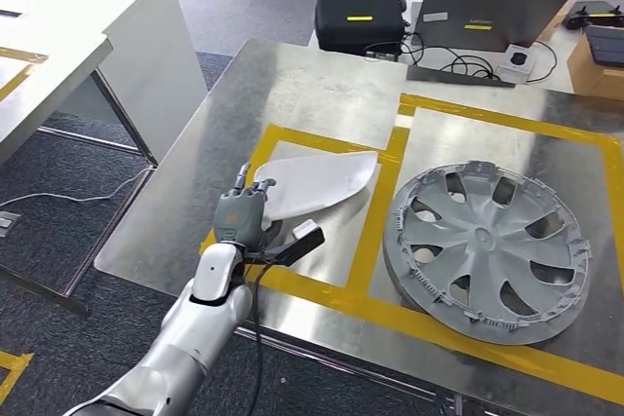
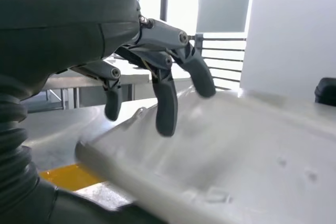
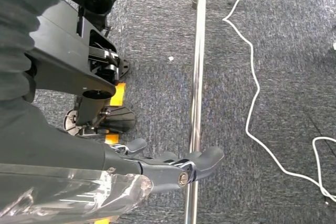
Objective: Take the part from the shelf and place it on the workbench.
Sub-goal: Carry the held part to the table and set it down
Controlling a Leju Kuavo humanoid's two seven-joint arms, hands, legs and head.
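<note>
Brushed-steel workbench (image 1: 309,94), yellow tape | smooth white curved part (image 1: 316,182) | left hand (image 1: 239,216) seemingly gripping its edge | right hand (image 3: 174,169) fingers straight, empty

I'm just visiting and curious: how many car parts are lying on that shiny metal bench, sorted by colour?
White: 1, the white panel in the left taped box, under the left hand.
Grey: 1, the grey wheel cover in the right taped box.
Total: 2
</note>
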